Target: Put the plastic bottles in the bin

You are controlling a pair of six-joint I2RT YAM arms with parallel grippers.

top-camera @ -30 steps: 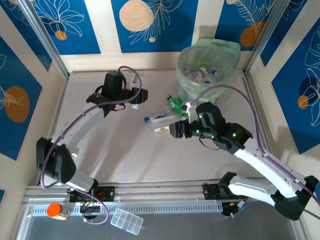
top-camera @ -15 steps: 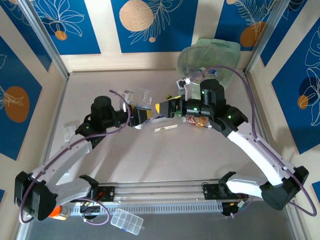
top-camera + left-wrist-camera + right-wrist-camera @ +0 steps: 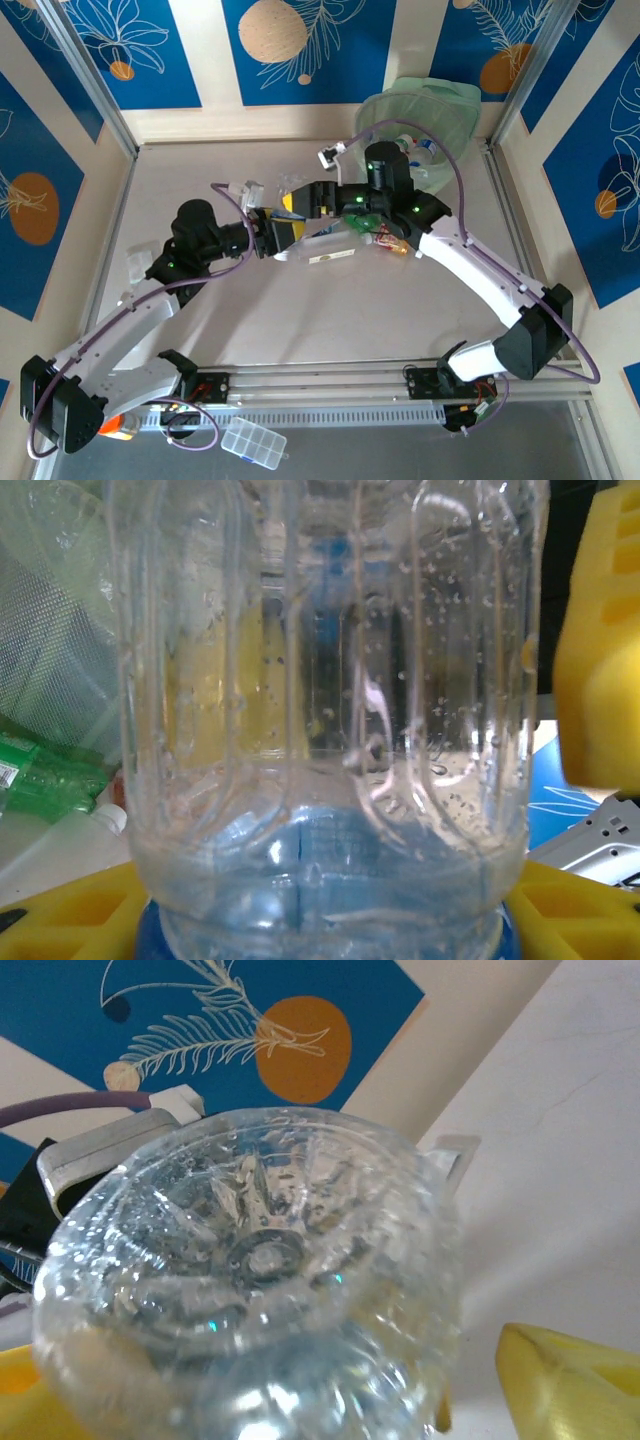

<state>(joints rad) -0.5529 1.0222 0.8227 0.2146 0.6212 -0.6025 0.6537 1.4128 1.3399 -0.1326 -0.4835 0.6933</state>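
Left tool is closed partway on a clear bottle, held over the bench — well short of the bin. Right tool stands open astride the bottle's base. Step judged: handover. Next — right grips, left releases.

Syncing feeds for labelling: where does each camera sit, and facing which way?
Top external: above, behind the bases, looking down on the table; both arms, left claw and right claw close together.
Left wrist: looks along its claw at a clear bottle; yellow fingers below.
Right wrist: tilted up past a bottle base toward the blue wall; yellow finger.
Shared: both wrist views face clear bottle plastic.
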